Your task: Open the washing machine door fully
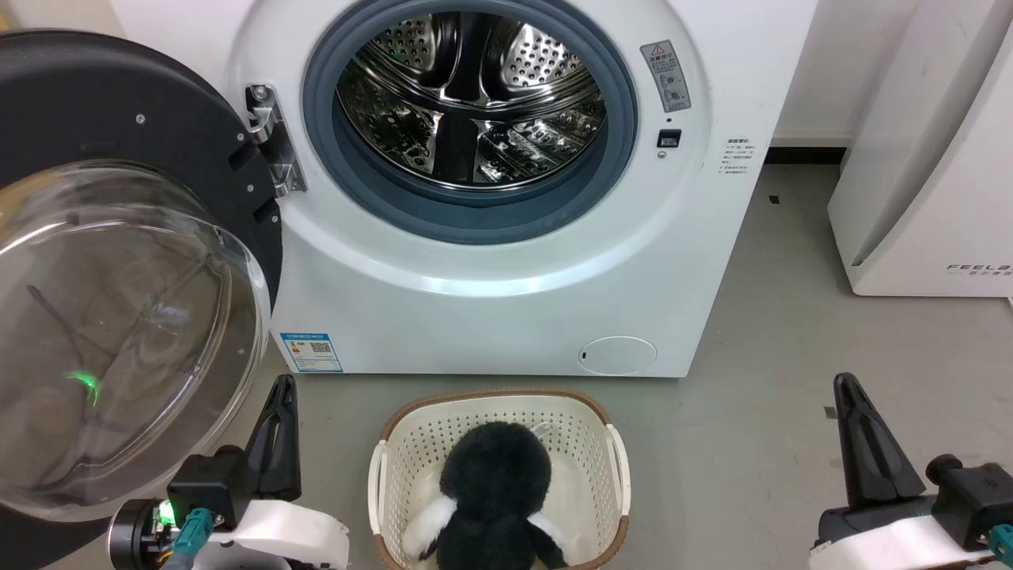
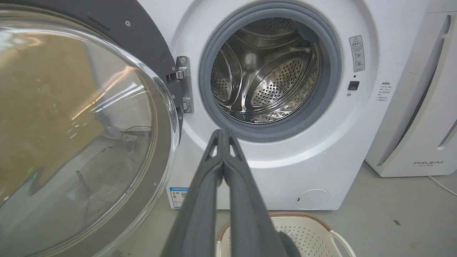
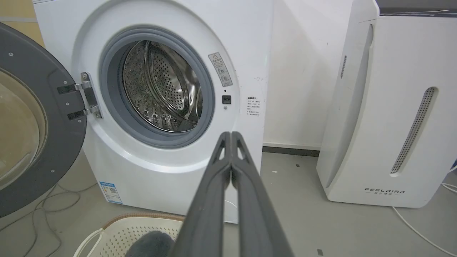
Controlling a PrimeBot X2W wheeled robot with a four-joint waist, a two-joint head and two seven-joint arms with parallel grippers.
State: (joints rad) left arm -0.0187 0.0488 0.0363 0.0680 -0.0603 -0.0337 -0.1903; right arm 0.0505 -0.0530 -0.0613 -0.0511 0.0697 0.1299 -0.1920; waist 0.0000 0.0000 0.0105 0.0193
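The white washing machine [image 1: 506,317] stands ahead with its steel drum exposed. Its black door [image 1: 103,103] with the bulging clear glass bowl [image 1: 119,332] is swung wide out to the left on a metal hinge [image 1: 273,142]. The door [image 2: 82,135] sits left of the fingers in the left wrist view, and the door [image 3: 32,121] reaches the left edge of the right wrist view. My left gripper [image 1: 281,388] is shut and empty, low beside the door's lower edge, not touching it. My right gripper [image 1: 845,388] is shut and empty over the floor at the lower right.
A white laundry basket [image 1: 609,443] with a brown rim holds a black and white plush toy [image 1: 495,507] on the floor in front of the machine. A white FEELBIRD appliance [image 1: 926,158] stands to the right. Cables [image 3: 53,203] lie on the grey floor under the door.
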